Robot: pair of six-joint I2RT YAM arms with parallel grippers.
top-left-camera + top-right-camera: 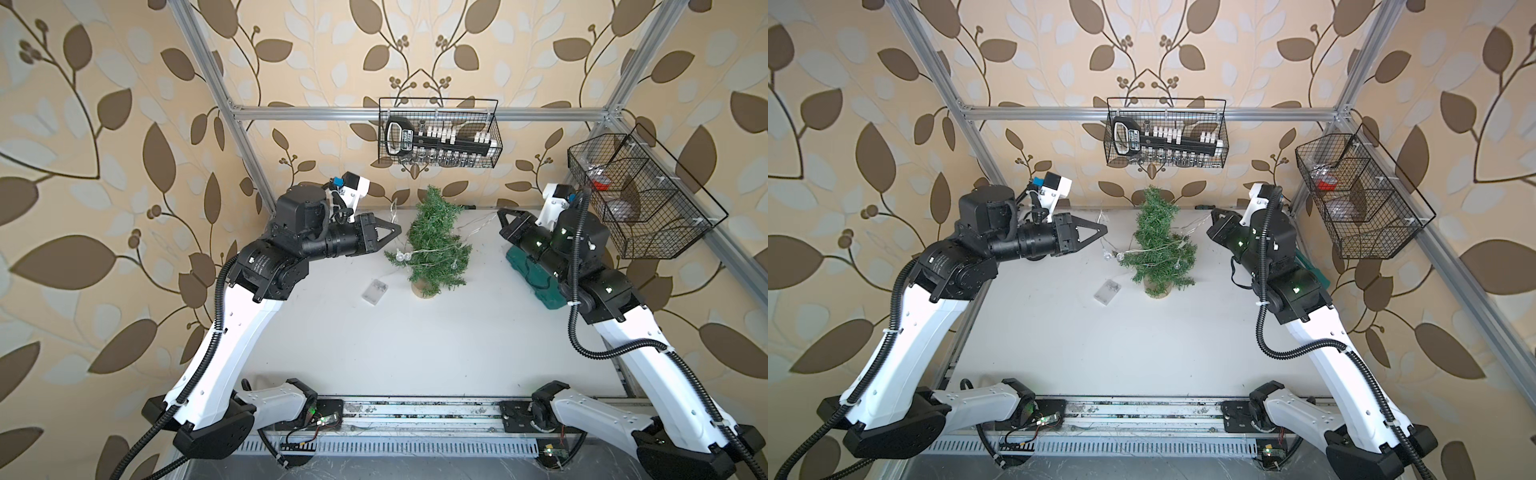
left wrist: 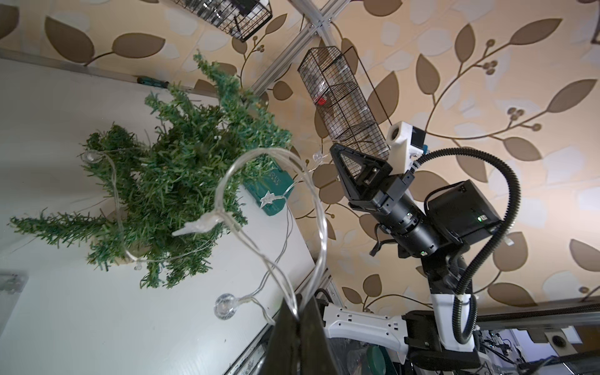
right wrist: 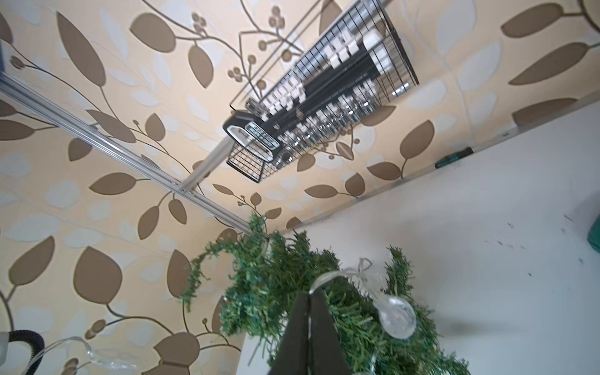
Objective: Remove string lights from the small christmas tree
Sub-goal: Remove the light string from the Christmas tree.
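Left jaws, right jaws pinch string lights (image 2: 224, 306); tree (image 1: 432, 245) between them.

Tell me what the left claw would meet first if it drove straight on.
Most likely the small christmas tree, just beyond the left claw, which pinches the string lights; their relative height is unclear.

1 small christmas tree (image 1: 436, 245), 1 string lights strand (image 1: 401, 256), 1 clear battery box (image 1: 372, 292), 2 wire baskets (image 1: 496, 124), 2 robot arms (image 1: 232, 332), 1 teal box (image 1: 517, 259), 1 tabletop (image 1: 415, 340).
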